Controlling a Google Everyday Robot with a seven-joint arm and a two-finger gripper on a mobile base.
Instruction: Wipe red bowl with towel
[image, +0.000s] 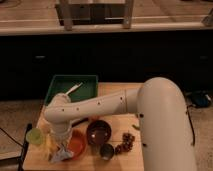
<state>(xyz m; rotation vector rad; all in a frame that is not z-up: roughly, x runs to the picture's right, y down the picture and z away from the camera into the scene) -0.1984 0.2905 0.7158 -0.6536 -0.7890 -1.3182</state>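
Observation:
The red bowl (77, 144) sits on the wooden board (150, 155) near its front left. A pale grey towel (60, 155) lies bunched on the bowl's left rim. My gripper (61, 146) points straight down at the end of the white arm (100, 105), right over the bowl's left side. It is shut on the top of the towel, which peaks up into it. The arm's wrist hides the back left part of the bowl.
A dark brown bowl (99, 132) stands right of the red bowl, with a small metal cup (106, 150) and grapes (125, 143) in front. A yellow-green cup (35, 136) and a yellow item (48, 143) are at left. A green tray (72, 87) holding a utensil is behind.

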